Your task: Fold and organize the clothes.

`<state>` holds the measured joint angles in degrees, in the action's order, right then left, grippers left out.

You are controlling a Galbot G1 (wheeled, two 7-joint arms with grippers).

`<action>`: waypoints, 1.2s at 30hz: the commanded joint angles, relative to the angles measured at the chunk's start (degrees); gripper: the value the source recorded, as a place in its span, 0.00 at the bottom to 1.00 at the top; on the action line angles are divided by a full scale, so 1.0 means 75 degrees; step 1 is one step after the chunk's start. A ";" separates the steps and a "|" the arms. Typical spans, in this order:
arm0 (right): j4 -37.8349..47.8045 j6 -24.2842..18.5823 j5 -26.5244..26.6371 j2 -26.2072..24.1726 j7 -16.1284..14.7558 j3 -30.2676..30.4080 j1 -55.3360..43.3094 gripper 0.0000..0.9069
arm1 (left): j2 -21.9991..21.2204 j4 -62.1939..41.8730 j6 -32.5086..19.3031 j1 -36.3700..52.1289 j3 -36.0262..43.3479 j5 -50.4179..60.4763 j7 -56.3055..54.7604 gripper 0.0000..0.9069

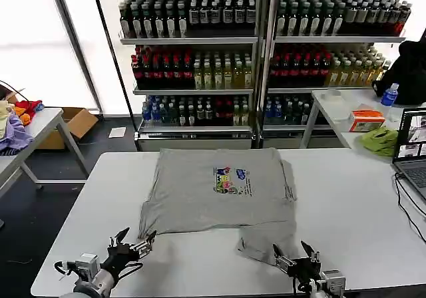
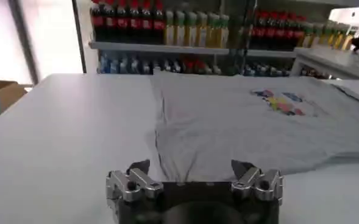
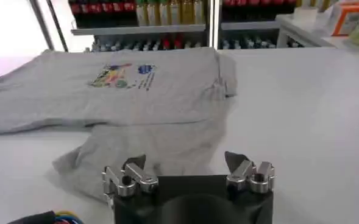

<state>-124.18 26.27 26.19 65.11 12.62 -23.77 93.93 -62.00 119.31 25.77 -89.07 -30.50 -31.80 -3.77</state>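
Grey T-shirt (image 1: 216, 191) lies flat at table (image 1: 359, 205) centre, one flap trailing near — light, limp, likely to drape, so pinch near-edge corners; left gripper (image 1: 135, 243) and right gripper (image 1: 295, 253) both spread, empty.

1. Setting: mock shop or test lab.
2. Evidence: two shelving units (image 1: 259, 52) stocked with rows of bottled drinks (image 1: 193, 68); white work tables (image 1: 353, 198); open laptop (image 1: 413, 148); cardboard box (image 1: 76, 122) on floor.

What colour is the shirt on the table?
Light grey shirt with a small multicoloured chest print; clearest in the head view.
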 commanded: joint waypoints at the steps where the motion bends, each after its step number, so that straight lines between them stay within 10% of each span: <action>1: 0.0034 0.0201 -0.0042 0.0081 0.0089 0.0217 -0.0060 0.92 | -0.0076 -0.0743 -0.0031 0.0638 0.0376 -0.0119 -0.0037 1.00; 2: 0.0047 0.0189 -0.0038 0.0075 0.0067 0.0213 -0.0052 0.84 | -0.0079 -0.0793 -0.0046 0.0708 0.0401 -0.0123 -0.0033 1.00; 3: 0.0079 0.0179 -0.0032 0.0077 0.0069 0.0214 -0.0046 0.32 | -0.0083 -0.0861 -0.0056 0.0786 0.0440 -0.0129 -0.0040 1.00; 8: 0.0194 0.0155 0.0111 0.0072 0.0090 0.0201 -0.0043 0.00 | -0.0094 -0.1137 -0.0096 0.1056 0.0603 -0.0171 -0.0013 1.00; 17: 0.0249 0.0053 0.0196 0.0059 0.0102 0.0198 -0.0046 0.00 | -0.0121 -0.1492 -0.0149 0.1228 0.0820 -0.0148 0.0065 0.04; 36: -0.0127 -0.0632 0.0969 -0.0081 -0.0391 -0.0153 0.0383 0.00 | -0.0354 -0.1091 -0.0488 0.0482 0.0422 -0.0124 0.0228 0.01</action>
<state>-124.32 23.40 31.47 64.40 10.67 -24.20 96.06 -63.89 109.38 22.37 -83.11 -26.23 -32.75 -2.02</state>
